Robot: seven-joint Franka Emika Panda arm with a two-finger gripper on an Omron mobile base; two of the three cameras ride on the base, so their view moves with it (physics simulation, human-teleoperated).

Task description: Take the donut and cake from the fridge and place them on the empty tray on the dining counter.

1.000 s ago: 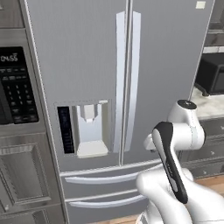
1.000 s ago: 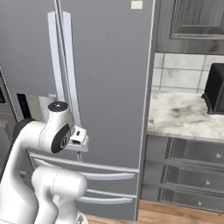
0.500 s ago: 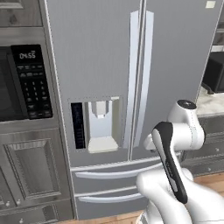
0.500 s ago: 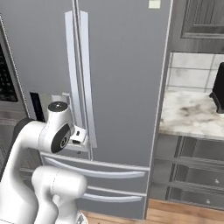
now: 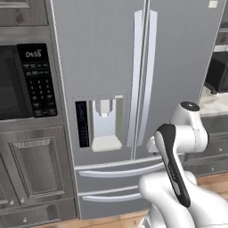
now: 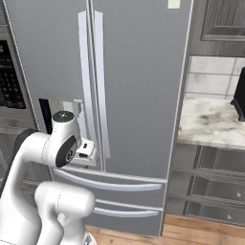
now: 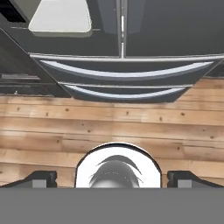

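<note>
We face the fridge point(image 5: 133, 89), which fills the centre of both base views with its 2 doors shut, so the donut and cake sit somewhere behind them, hidden from us. Our end effector point(image 7: 112, 178) points down at the wooden floor point(image 7: 109, 122), fingers spread wide and holding nothing, tucked low, probably so the arm stays clear while we line up. The long handles point(image 5: 143, 75) meet at upper centre; we judge opening a door comes first.

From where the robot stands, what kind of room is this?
A home kitchen, it seems: a closed stainless French-door fridge, a built-in microwave beside it, and a marble counter over dark cabinets.
</note>
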